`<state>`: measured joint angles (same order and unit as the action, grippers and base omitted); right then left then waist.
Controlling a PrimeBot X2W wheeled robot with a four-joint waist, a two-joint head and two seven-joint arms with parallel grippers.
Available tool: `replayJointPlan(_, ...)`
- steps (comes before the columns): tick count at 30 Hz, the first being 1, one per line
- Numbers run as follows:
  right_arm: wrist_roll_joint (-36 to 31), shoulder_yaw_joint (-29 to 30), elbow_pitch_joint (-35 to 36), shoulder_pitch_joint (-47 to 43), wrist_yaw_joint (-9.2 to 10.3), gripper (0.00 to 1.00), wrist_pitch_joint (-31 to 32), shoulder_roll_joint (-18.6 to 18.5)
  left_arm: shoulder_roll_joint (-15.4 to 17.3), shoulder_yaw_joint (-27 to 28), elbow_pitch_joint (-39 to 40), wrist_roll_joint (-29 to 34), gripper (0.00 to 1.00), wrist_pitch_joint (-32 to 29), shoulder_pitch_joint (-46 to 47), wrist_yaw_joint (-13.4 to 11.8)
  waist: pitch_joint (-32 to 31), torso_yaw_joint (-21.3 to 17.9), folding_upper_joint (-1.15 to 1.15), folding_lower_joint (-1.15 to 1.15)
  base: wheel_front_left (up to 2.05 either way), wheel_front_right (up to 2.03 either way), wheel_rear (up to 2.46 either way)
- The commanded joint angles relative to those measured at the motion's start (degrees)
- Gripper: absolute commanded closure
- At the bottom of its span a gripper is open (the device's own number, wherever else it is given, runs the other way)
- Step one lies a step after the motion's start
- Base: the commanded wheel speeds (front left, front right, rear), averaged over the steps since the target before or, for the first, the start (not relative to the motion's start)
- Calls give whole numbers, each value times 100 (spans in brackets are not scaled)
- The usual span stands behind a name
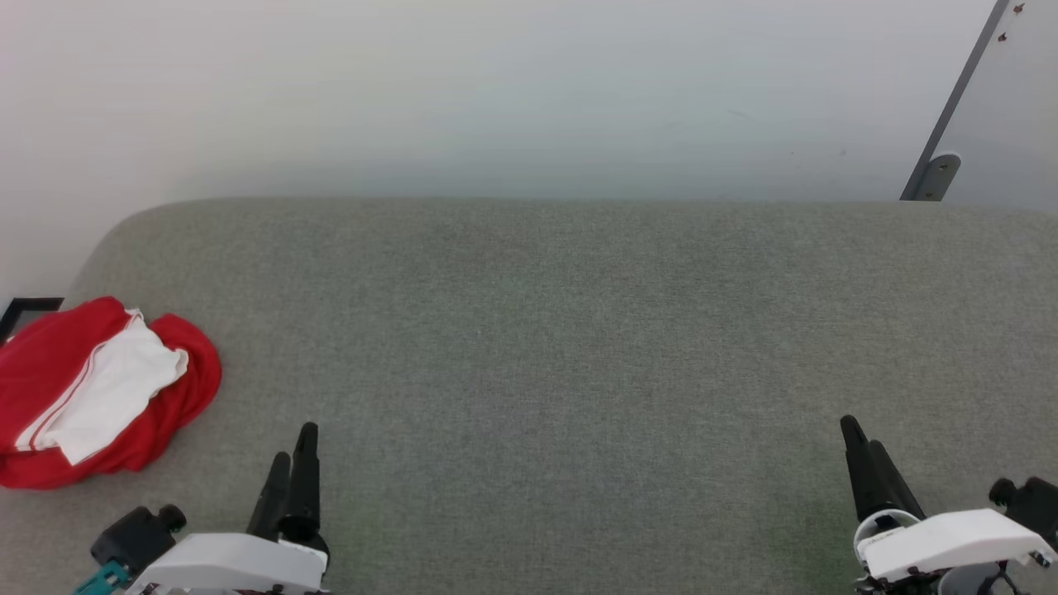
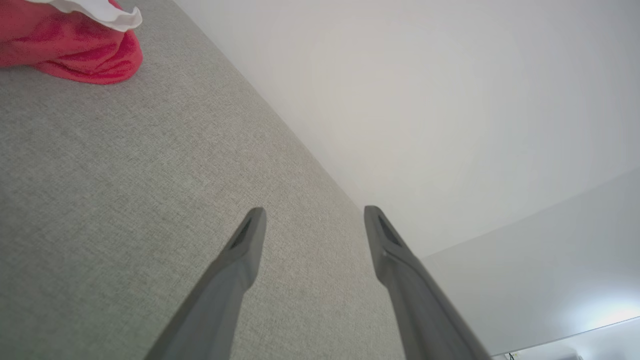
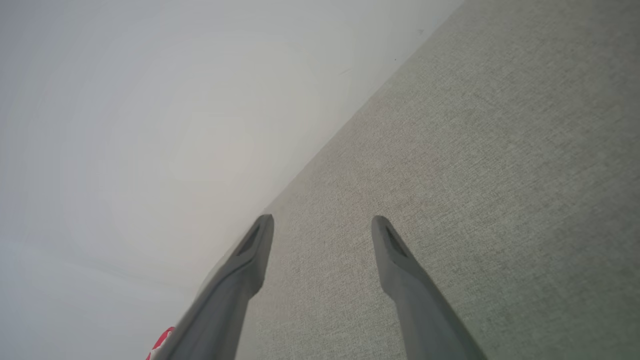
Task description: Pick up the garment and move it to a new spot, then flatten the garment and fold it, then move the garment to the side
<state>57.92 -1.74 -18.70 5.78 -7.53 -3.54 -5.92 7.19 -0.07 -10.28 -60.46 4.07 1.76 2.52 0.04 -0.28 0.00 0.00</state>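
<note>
The left gripper (image 1: pixel 295 446) is held released and empty, fingers spread, over the grey fabric surface (image 1: pixel 537 330). The garment (image 1: pixel 99 397) is seen bunched up near it, to its left and slightly ahead, untouched, at the surface's left end. The right gripper (image 1: pixel 860 436) is likewise spread and empty, well apart from the garment.

one garment (image 1: pixel 107 397), two pincers, left pincer (image 1: pixel 294 442), right pincer (image 1: pixel 860 435), one grey surface (image 1: pixel 529 330)

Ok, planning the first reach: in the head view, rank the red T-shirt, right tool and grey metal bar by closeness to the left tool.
1. red T-shirt, crumpled, far left.
2. right tool, lower right.
3. grey metal bar, far upper right.
</note>
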Motion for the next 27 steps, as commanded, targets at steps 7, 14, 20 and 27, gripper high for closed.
replayJointPlan(7, -871, -58, 48, 230, 3, 0, -112, -65, 67, 121, 158, 827, 0, 162, 0, 49, 10, -17, 0, 0, 0, 0, 0)
replayJointPlan(14, -1385, -20, 95, 249, 4, 0, -199, -107, 78, 280, 212, 1388, 0, 285, -50, 169, 22, -31, 0, 0, 0, 0, 0)
replayJointPlan(20, -1787, 36, 164, 231, 4, 0, -272, -125, 64, 373, 243, 1825, 0, 376, -84, 276, 38, -33, 0, 0, 0, 0, 0)
replayJointPlan(27, -2221, 84, 246, 196, 4, 0, -335, -130, 20, 452, 293, 2291, 0, 481, -94, 363, 53, -28, 0, 0, 0, 0, 0)
